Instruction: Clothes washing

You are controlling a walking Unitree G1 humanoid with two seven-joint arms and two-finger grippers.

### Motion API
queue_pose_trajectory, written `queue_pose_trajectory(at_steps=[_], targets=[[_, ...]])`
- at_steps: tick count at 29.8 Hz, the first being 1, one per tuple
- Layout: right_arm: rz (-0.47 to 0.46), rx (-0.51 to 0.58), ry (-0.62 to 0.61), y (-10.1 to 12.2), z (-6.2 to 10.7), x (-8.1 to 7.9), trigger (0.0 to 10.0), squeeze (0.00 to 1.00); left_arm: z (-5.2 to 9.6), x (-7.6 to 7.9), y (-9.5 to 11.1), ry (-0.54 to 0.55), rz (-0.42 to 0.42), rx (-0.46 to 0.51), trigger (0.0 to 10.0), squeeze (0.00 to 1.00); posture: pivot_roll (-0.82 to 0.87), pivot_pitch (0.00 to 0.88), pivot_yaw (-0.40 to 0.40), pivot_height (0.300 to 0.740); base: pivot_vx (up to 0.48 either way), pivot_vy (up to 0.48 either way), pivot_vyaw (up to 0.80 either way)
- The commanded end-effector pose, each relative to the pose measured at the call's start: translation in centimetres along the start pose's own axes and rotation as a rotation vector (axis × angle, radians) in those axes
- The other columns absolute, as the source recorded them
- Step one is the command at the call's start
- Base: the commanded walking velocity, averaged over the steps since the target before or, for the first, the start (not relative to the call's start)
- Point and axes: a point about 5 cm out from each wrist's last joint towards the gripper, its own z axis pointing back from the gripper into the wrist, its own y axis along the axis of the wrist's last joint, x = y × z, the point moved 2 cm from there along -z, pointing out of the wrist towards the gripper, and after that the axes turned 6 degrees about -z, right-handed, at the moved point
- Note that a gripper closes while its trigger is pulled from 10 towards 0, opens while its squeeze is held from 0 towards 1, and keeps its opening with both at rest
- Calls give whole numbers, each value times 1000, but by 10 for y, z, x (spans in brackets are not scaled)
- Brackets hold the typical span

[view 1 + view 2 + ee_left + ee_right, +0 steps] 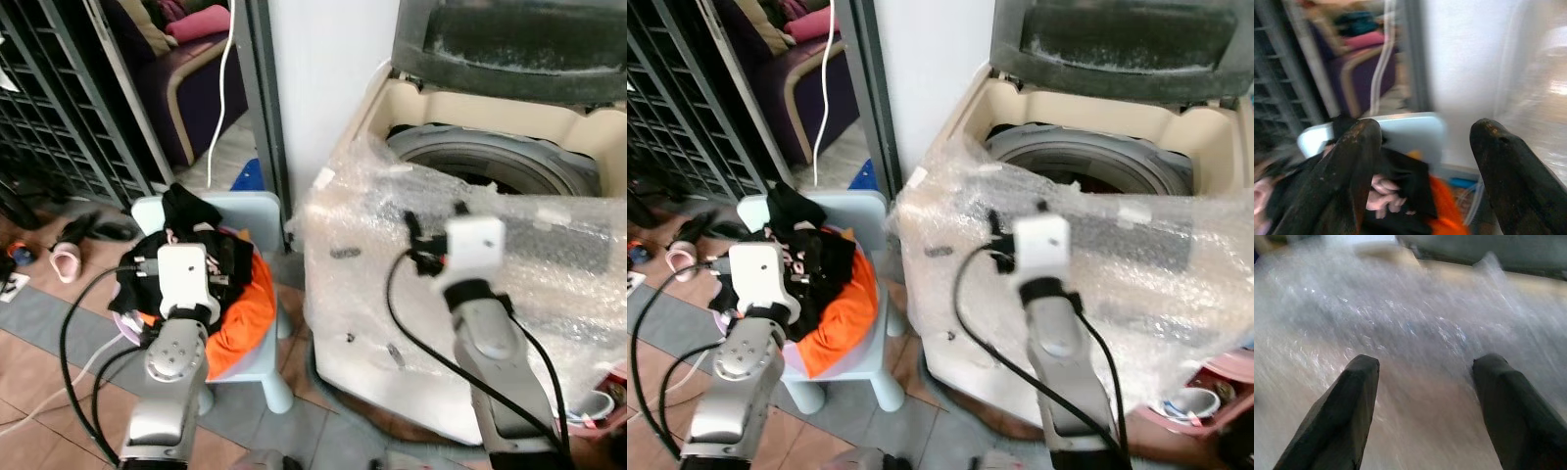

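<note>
over the chair's point(257, 211) clothes pile point(230, 284) the left claw point(1425, 161) hangs spread apart, empty; right claw point(1422, 396) too, facing the washer point(470, 176). pickup step, next it needs lowering onto a garment.

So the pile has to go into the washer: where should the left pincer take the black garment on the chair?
Probably at the raised black fold on top of the black garment, coming from above. It sits highest on the light blue chair, over the orange cloth; the left pincer is open just short of it.

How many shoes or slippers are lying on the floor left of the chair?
3 can be made out: a pink slipper, a dark shoe behind it, another dark one beside the chair. More may be hidden.
</note>
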Motion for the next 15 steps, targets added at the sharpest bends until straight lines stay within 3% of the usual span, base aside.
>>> queue_pose_trajectory(at_steps=[1, 3, 5, 10, 13, 15], targets=[[-19, 3, 27, 4, -3, -10, 10000, 0, 1, -10, 0, 21, -20, -2, 10000, 0, -79, 0, 96, 740, 0, 480, 0], [20, 6, 61, 4, -4, -17, 10000, 0, 1, -11, -1, 24, -21, -6, 10000, 0, -82, 0, 97, 740, 0, 480, 0], [-2, 7, 92, 3, -6, -25, 10000, 0, 1, -11, -1, 25, -22, -8, 10000, 0, -80, 0, 96, 740, 0, 480, 0], [-71, -55, 72, -5, -3, -27, 10000, 0, 3, -14, 0, 40, -35, 4, 10000, 0, -65, 0, 82, 740, 0, 393, 0], [-36, -61, 95, -7, -2, -27, 10000, 0, 5, -17, -2, 41, -49, 7, 10000, 0, -58, 0, 68, 740, 0, 0, 0], [-92, -96, 154, -15, 2, -27, 10000, 0, 11, -21, -6, 51, -58, 3, 10000, 0, -37, 0, 34, 740, 0, 0, 0]])
